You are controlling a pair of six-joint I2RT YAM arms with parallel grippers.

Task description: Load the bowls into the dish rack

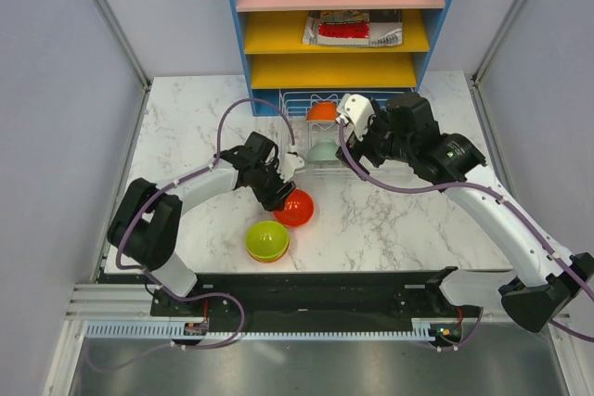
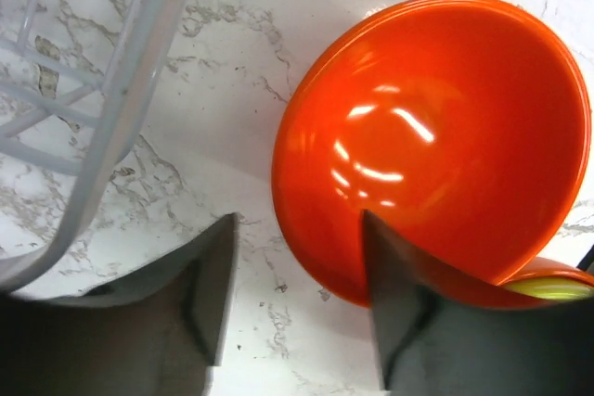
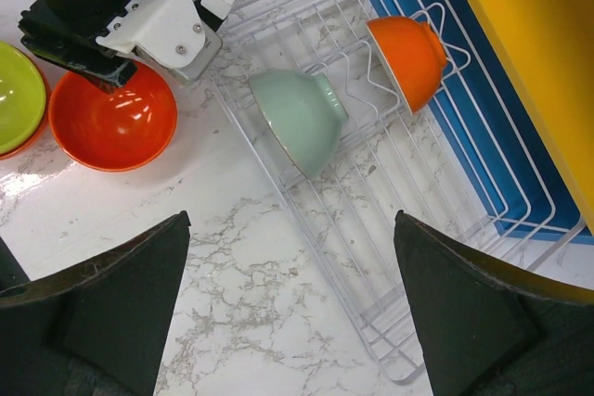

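Note:
A red bowl (image 1: 294, 208) (image 2: 436, 136) sits upright on the marble table. My left gripper (image 1: 278, 194) (image 2: 297, 220) is open and straddles its left rim, with one finger (image 2: 394, 294) inside the bowl and the other (image 2: 215, 285) outside, clear of the wall. A lime green bowl (image 1: 267, 239) (image 2: 557, 287) rests nested in an orange one just in front. In the white dish rack (image 1: 295, 104) (image 3: 371, 229), a mint bowl (image 1: 323, 151) (image 3: 302, 122) and an orange bowl (image 1: 322, 110) (image 3: 408, 57) stand on edge. My right gripper (image 1: 364, 141) (image 3: 290, 220) hangs open and empty above the rack's near side.
The blue shelf unit (image 1: 334, 34) with pink and yellow shelves stands right behind the rack. The rack's wire corner (image 2: 121, 108) lies just beyond my left gripper. Grey walls close in the table on both sides.

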